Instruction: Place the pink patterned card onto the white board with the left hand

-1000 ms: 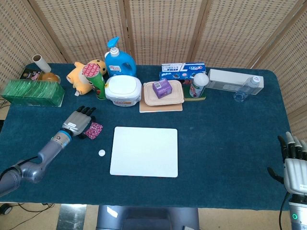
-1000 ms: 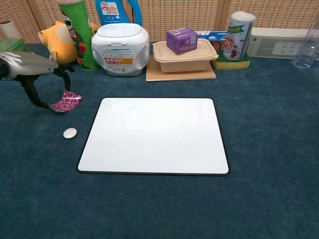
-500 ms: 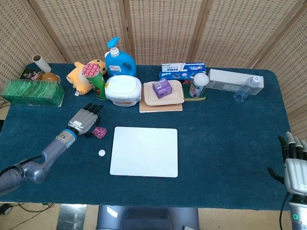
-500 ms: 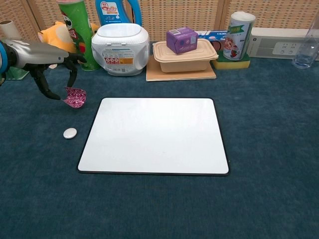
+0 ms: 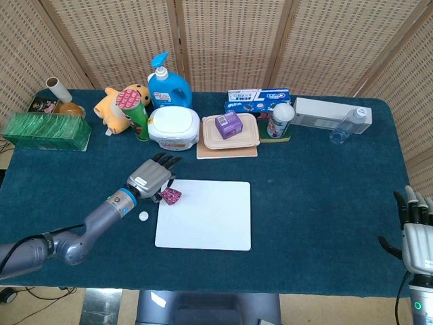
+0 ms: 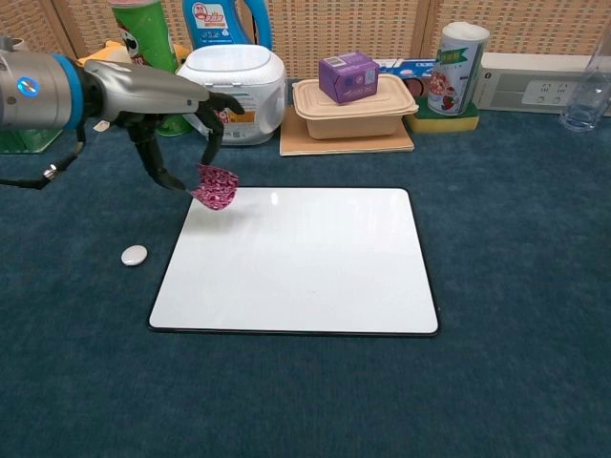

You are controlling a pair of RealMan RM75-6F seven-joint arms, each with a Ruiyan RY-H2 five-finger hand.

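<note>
The pink patterned card hangs in the air, pinched by my left hand above the far left corner of the white board. From the head view the card shows at the board's left edge, under the left hand. My right hand rests at the table's near right corner, fingers apart and holding nothing.
A small white disc lies left of the board. Along the back stand a green chips can, a white tub, a beige lunch box with a purple box on it, and a can.
The left hand has lifted the card off the cloth and carried it right, from beside the board to above its far left corner. The right hand has not moved.
</note>
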